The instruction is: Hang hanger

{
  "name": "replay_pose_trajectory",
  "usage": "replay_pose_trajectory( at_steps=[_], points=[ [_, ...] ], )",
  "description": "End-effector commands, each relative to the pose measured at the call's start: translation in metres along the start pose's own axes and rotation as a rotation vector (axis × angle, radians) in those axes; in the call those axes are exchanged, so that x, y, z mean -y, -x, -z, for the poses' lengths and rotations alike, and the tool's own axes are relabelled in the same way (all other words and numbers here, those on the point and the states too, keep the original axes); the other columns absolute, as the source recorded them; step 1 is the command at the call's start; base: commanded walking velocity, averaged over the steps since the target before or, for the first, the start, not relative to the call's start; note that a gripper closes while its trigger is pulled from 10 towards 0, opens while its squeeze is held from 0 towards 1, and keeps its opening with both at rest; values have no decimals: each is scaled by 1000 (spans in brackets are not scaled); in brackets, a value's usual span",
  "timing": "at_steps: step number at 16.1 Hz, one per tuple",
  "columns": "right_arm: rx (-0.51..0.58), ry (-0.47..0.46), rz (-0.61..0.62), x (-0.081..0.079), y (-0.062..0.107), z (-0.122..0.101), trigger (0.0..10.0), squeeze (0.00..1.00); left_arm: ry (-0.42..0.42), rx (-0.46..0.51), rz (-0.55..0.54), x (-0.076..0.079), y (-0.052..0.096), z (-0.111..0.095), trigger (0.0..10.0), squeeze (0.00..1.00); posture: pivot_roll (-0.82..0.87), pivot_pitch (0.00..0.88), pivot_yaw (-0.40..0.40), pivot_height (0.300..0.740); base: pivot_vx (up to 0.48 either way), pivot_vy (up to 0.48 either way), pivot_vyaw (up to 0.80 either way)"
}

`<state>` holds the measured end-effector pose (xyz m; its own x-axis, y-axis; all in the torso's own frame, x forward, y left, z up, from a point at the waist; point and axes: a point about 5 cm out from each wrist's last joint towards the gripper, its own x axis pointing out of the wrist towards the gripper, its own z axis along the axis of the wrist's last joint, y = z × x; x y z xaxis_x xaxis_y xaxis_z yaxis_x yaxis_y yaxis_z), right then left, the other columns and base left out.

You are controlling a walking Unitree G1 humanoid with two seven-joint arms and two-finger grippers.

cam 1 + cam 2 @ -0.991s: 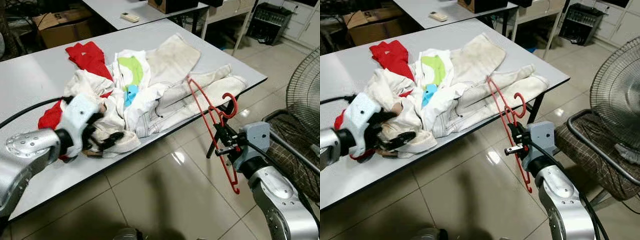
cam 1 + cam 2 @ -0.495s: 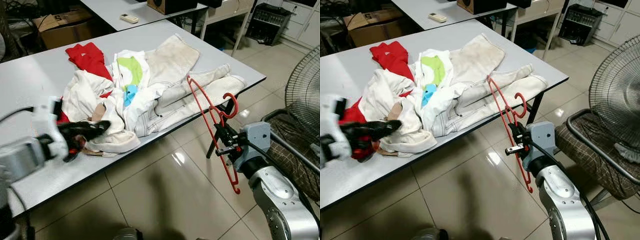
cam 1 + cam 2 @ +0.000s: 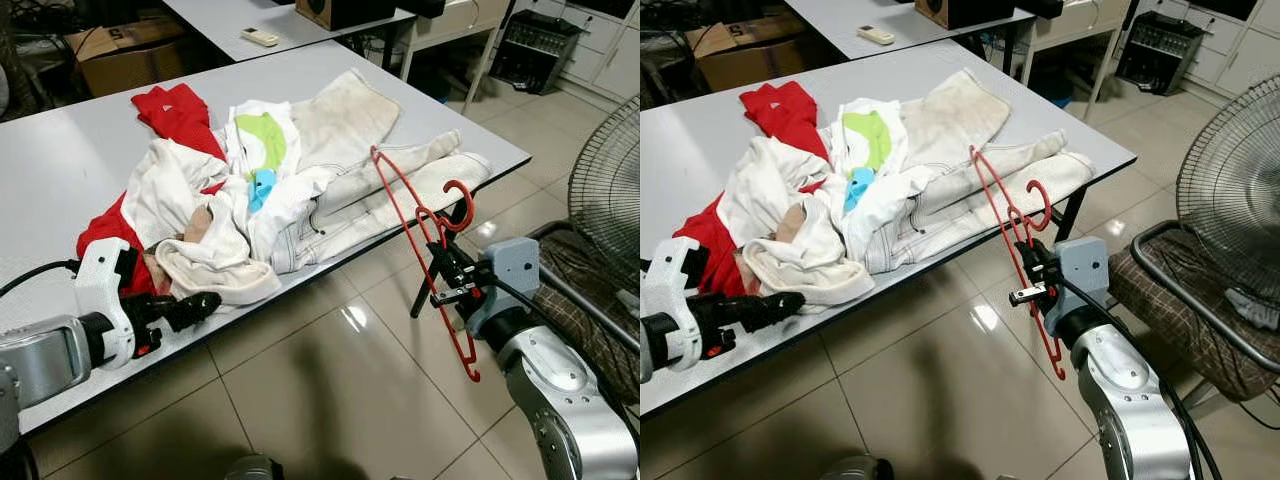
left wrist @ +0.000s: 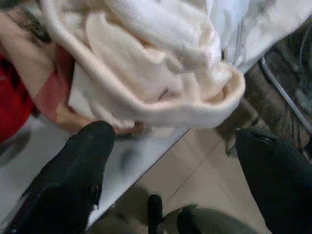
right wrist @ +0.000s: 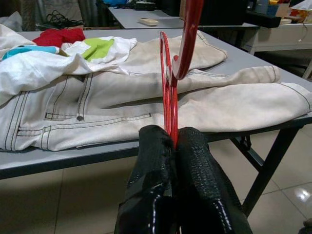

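Observation:
My right gripper (image 3: 447, 281) is shut on a red wire hanger (image 5: 168, 97), held upright over the floor just off the table's near right corner, hook (image 3: 458, 190) upward. A pile of clothes (image 3: 270, 190) lies on the grey table (image 3: 60, 160): pale trousers (image 3: 380, 185), a white shirt with green and blue print, a red garment (image 3: 178, 112) and a cream garment (image 4: 146, 73). My left gripper (image 3: 192, 306) is open at the table's near edge. It sits just short of the cream garment and holds nothing.
A large standing fan (image 3: 612, 165) and a chair with a checked cushion (image 3: 590, 285) are close on the right. Behind stand a second table with a remote (image 3: 260, 36) and a cardboard box (image 3: 120, 52). Tiled floor (image 3: 330, 400) lies in front.
My left gripper has drawn back from the cream garment to the table's near edge and now stands open and empty. The right gripper and hanger have barely moved.

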<state>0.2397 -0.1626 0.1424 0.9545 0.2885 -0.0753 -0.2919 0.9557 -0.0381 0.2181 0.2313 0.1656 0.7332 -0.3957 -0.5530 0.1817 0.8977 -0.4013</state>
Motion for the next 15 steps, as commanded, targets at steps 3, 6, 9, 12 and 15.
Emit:
replay_pose_trajectory(
  at_steps=[3, 6, 9, 12, 15],
  points=[
    [-1, 10, 5, 3, -1, 0, 10000, 0, 131, 69, -53, 1, -16, 3, 10000, 0, 100, 46, 19, 740, 0, 0, 0],
    [1, 10, 7, 2, -1, 1, 10000, 0, 221, 127, -97, 0, -25, 2, 7137, 0, 100, 42, 21, 740, 0, 0, 0],
    [3, 11, 9, 2, -1, 0, 10000, 0, 231, 104, -165, 0, -31, 7, 980, 0, 95, 42, 30, 740, 0, 0, 0],
    [2, 11, 15, 3, 1, 1, 10000, 0, 230, 81, -216, -8, -30, 14, 0, 0, 94, 43, 31, 740, 0, 0, 0],
    [1, 10, 13, 1, 0, 1, 10000, 0, 244, 80, -230, -10, -30, 16, 0, 0, 98, 44, 30, 740, 0, 0, 0]
  ],
)
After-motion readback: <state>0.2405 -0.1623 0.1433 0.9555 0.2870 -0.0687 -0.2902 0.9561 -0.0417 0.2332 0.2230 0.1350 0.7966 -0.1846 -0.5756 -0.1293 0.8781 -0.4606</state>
